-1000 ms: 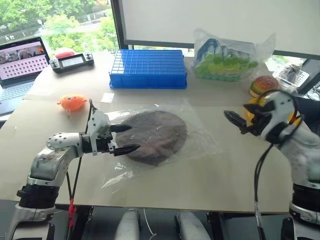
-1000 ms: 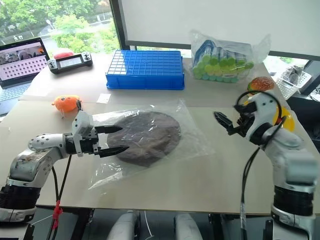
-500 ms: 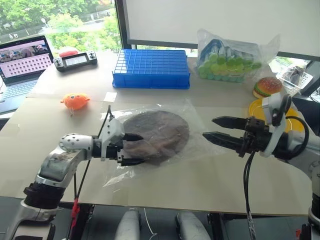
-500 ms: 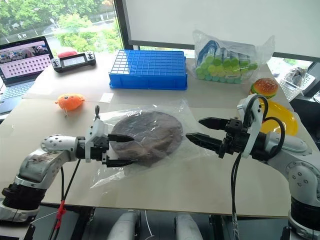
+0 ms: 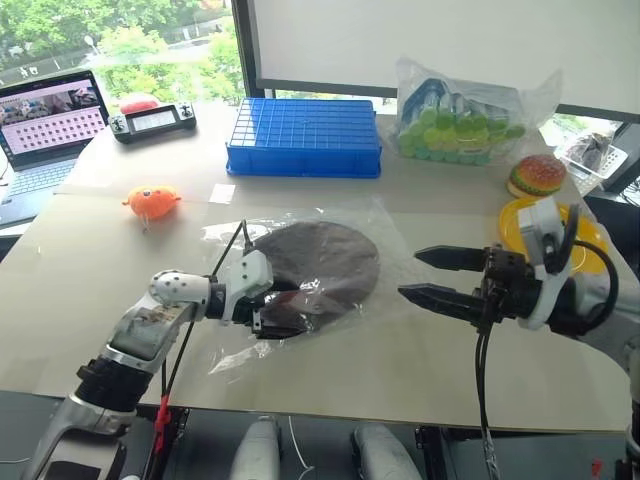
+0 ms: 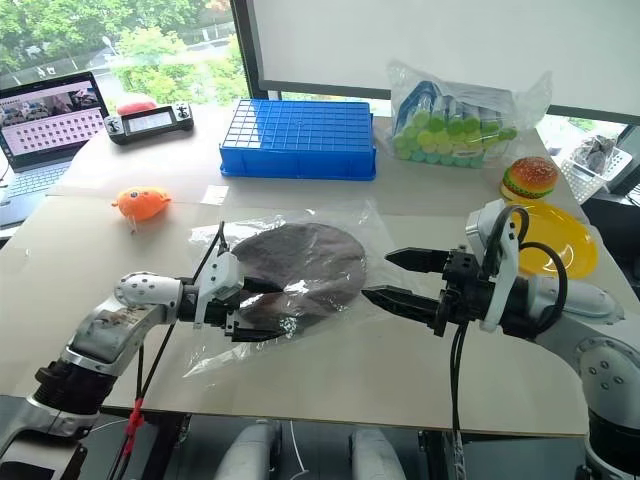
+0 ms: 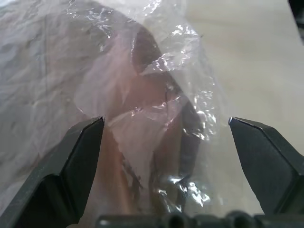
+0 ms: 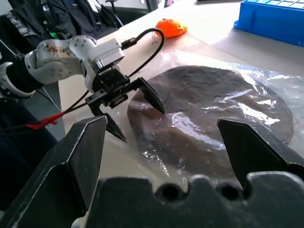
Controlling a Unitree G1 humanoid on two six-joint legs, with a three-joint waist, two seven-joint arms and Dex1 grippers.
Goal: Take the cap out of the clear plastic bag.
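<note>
Both arms have closed in on the bag since a second ago.

Head views: left tool (image 6: 262,310) spread wide at the bag's (image 6: 375,255) near-left edge, over the plastic; right tool (image 6: 395,277) also spread, at the bag's right side. Cap (image 6: 300,265) lies inside the bag, flat on the table (image 6: 400,360).

Left wrist: crinkled plastic between its fingers (cap beneath).

Right wrist: cap in the bag ahead.

In front of me the cap (image 5: 322,268), round, brown and floppy, lies flat inside the clear plastic bag (image 5: 400,262). The bag is crinkled and glossy, spread flat on the table (image 5: 90,270) about midway between its left and right edges, nearer the front edge than the back.
</note>
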